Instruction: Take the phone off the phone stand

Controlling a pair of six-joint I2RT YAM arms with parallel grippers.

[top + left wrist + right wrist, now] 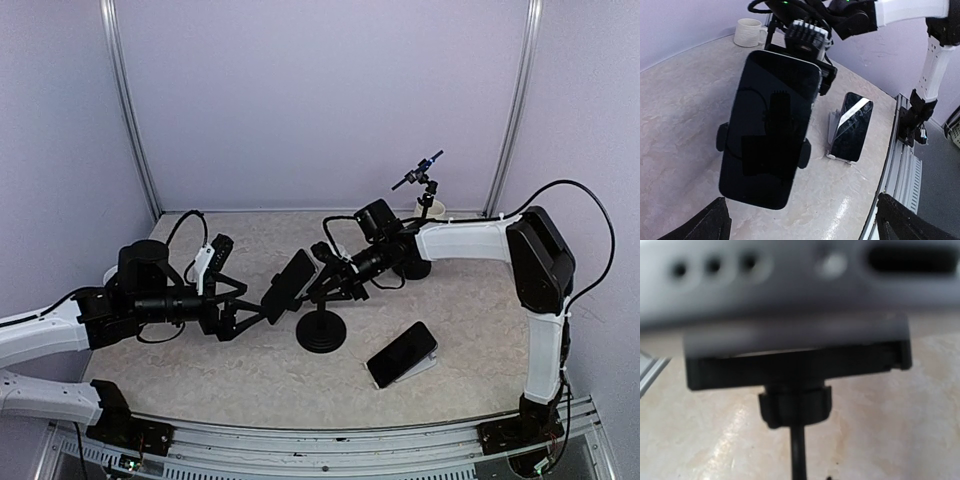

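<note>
Phone (290,283): seated in the clamp of the phone stand (321,335); removal not yet done. Left tool (802,220): spread wide, empty, facing the stand. Right tool (335,278): close behind the stand; opening cannot be told, possibly bracing it.

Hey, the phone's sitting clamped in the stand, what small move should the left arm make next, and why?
Probably ease the left gripper forward until its open fingers straddle the phone. The phone sits in the phone stand, facing that gripper, and the fingers are short of it.
</note>
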